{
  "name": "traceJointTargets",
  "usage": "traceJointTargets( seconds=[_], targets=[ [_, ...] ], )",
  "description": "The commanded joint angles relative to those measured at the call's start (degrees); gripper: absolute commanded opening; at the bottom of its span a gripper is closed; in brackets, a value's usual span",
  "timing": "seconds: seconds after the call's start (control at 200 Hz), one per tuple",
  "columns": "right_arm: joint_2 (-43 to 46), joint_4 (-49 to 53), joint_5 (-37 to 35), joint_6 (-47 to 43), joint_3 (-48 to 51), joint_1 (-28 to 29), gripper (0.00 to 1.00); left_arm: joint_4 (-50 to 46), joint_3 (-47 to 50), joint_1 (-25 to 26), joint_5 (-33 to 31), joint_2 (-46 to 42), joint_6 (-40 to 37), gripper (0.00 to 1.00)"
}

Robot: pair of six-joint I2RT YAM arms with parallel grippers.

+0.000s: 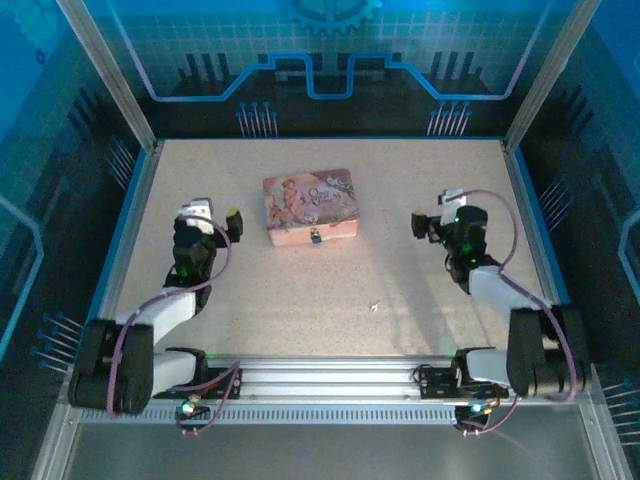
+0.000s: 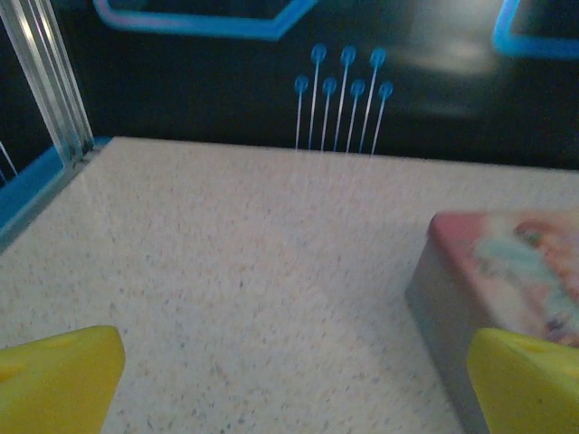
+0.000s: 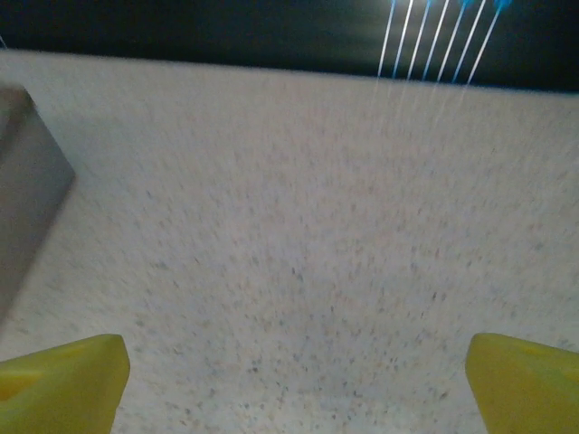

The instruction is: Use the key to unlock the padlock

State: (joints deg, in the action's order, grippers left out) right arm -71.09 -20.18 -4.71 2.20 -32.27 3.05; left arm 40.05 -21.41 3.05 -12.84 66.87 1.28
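Key (image 1: pixel 374 307) not yet grasped
Left claw (image 1: pixel 217 213) and right claw (image 1: pixel 433 210) are hovering open (both empty); next: pinching that lower-centre sliver precisely.

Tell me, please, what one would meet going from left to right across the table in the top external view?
left gripper → pink box → key → right gripper
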Motion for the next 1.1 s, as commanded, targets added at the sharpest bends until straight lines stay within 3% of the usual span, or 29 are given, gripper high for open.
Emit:
traceJointTargets(
  seconds=[0.0, 0.075, 0.26, 0.35, 0.51, 0.845, 1.09],
  targets=[
    [7.1, 19.8, 1.4, 3.5, -4.6, 2.5, 0.98, -17.7, -7.4, 1.6, 0.6, -5.7, 5.1, 0.99],
    [10.6, 29.8, 0.8, 6.8, -7.5, 5.9, 1.00, -27.6, -11.5, 3.2, 3.3, -7.6, 10.4, 0.99],
    [11.9, 47.3, -2.5, 15.7, -11.7, 19.7, 0.99, -37.8, -15.4, 10.2, 10.4, -10.3, 18.9, 0.99],
    [9.3, 50.7, -2.7, 20.6, -10.8, 25.6, 0.90, -39.0, -15.8, 13.8, 13.7, -10.1, 20.8, 0.99],
    [0.6, 53.9, -2.5, 23.3, -11.4, 33.3, 0.77, -39.7, -16.8, 18.2, 14.1, -9.4, 20.8, 0.99],
    [-15.8, 60.6, -0.5, 21.6, -19.9, 41.1, 0.61, -41.1, -16.7, 18.8, 14.2, -9.2, 22.2, 0.99],
    [-21.4, 62.1, -1.3, 21.8, -22.0, 43.6, 0.48, -41.8, -16.0, 18.9, 12.7, -10.2, 21.8, 0.99]
  ],
)
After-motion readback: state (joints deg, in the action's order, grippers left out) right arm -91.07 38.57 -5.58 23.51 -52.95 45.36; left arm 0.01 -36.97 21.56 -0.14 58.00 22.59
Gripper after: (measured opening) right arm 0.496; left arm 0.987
